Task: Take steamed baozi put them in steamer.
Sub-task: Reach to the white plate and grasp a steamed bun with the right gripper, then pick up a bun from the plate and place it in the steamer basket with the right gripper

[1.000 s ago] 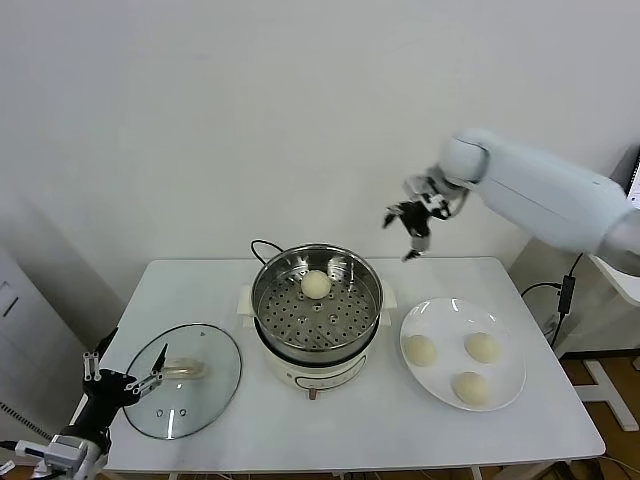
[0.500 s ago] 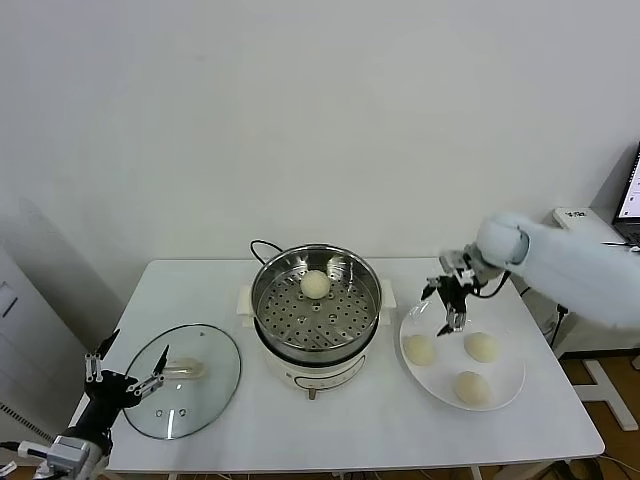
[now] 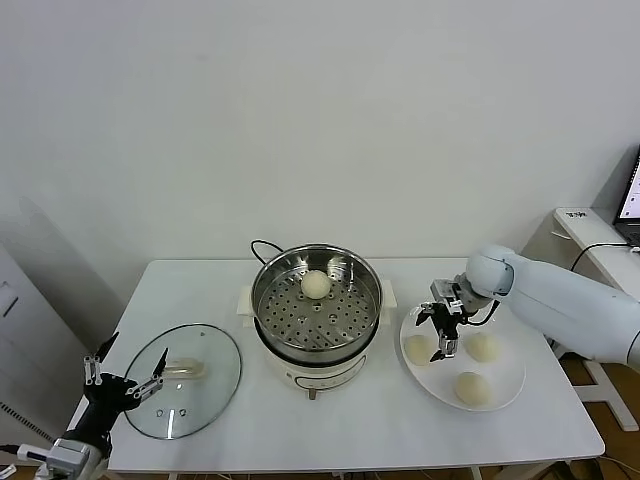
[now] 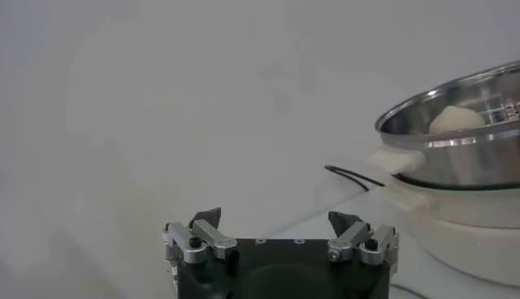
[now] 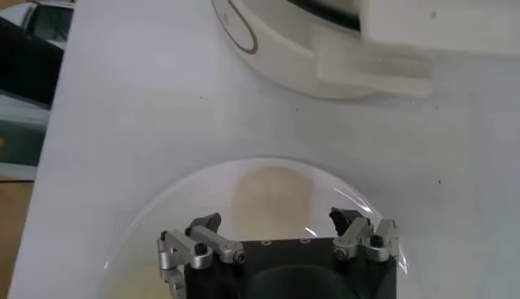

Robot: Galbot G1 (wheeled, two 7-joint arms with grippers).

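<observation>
The steamer (image 3: 268, 322), a shiny steel basket on a white pot base, stands mid-table with one steamed baozi (image 3: 315, 284) inside. Three more cream-white baozi lie on a white plate (image 3: 512, 370) to its right: one nearest the steamer (image 3: 417, 349), one behind (image 3: 483, 346), one in front (image 3: 471, 388). My right gripper (image 3: 440, 335) hangs open just over the plate beside the nearest one. In the right wrist view that baozi (image 5: 272, 195) lies just ahead of the open gripper (image 5: 276, 221), apart from both fingers. My left gripper (image 3: 125, 380) is parked open at the table's front left.
A round glass lid (image 3: 210, 360) lies flat left of the steamer, beside the left gripper. A black cord (image 3: 262, 247) runs behind the pot. In the left wrist view the steamer (image 4: 455, 150) and its baozi (image 4: 457, 120) show beyond the open left gripper (image 4: 276, 219).
My right gripper has come down from high behind the steamer to just above the plate, over the baozi nearest the steamer. The left arm has stayed still.
</observation>
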